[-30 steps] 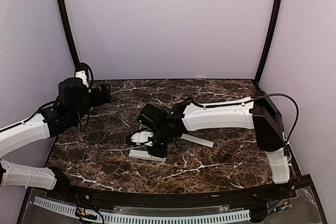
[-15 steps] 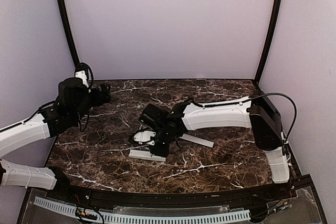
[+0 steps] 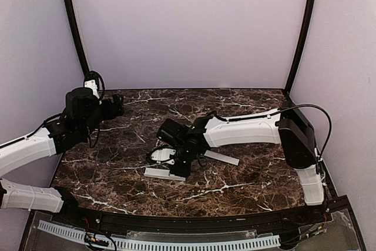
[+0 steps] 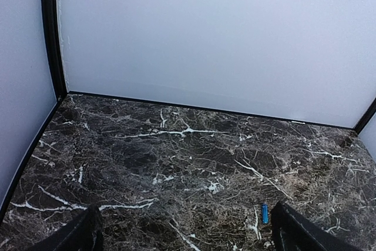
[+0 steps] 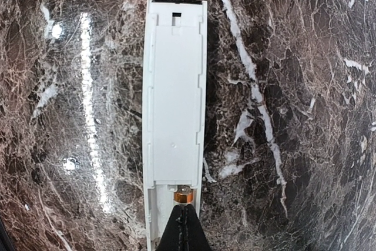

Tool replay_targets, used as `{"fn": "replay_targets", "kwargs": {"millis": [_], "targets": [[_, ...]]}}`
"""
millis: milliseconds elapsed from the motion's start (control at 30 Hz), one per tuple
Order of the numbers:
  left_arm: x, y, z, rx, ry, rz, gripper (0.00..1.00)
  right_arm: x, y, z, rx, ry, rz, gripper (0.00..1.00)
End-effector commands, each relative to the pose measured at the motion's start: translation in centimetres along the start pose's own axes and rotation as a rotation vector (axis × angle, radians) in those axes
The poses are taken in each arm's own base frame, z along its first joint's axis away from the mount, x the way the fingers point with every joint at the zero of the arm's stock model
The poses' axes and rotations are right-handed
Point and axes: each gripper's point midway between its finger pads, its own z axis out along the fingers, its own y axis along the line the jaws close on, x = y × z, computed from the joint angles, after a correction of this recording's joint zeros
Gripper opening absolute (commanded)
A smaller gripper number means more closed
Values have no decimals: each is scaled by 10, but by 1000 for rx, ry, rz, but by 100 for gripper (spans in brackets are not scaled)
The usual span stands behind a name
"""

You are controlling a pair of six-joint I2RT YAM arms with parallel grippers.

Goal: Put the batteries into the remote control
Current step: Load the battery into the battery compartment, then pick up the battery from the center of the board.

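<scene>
The right gripper (image 3: 177,167) seems to press onto the remote control (image 3: 155,173).

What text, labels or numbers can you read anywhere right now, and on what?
None: no text shows in any view.
The remote control shows a plain white face with no print.
The battery is too small to read any label.

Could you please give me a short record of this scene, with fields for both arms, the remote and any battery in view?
left pincer: open, empty, raised over the left rear of the table
right pincer: shut, tips at a small orange part at one end of the remote
remote control: lying flat on the table under the right pincer
battery: one blue cell lying loose on the table, not held
white strip: flat on the table beside the remote
</scene>
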Motion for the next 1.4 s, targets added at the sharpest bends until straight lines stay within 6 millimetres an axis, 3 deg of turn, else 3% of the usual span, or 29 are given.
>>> {"fn": "replay_targets", "kwargs": {"millis": [0,133,233,367,467,633,767,933,967,1100,1233,1367], "targets": [[-1,3,-2,3,-8,3,99,-5,-7,-10,26,2,21,0],[-4,3,-5,4,-12,-9,99,-30,-25,-46,71,-109,80,0],[-7,6,-11,2,-8,-31,99,-38,-52,-78,119,-192,199,2],[-5,12,-20,-18,24,-60,99,-26,-89,-118,215,-249,412,6],[0,14,-22,-22,62,-57,99,-5,-105,-134,292,-250,555,10],[8,14,-25,-20,120,-13,99,24,-114,-152,388,-251,743,18],[17,8,-24,11,159,9,99,43,-109,-162,406,-283,877,26],[33,8,-29,34,221,-19,99,59,-100,-166,383,-296,967,45],[34,8,-30,39,219,-26,99,62,-100,-168,390,-286,976,52],[33,10,-32,55,174,-39,99,68,-108,-179,436,-268,1012,97],[27,2,-23,70,144,-12,99,75,-122,-188,475,-295,1051,99],[29,-6,-5,42,196,31,99,72,-145,-190,388,-386,1075,99]]}}
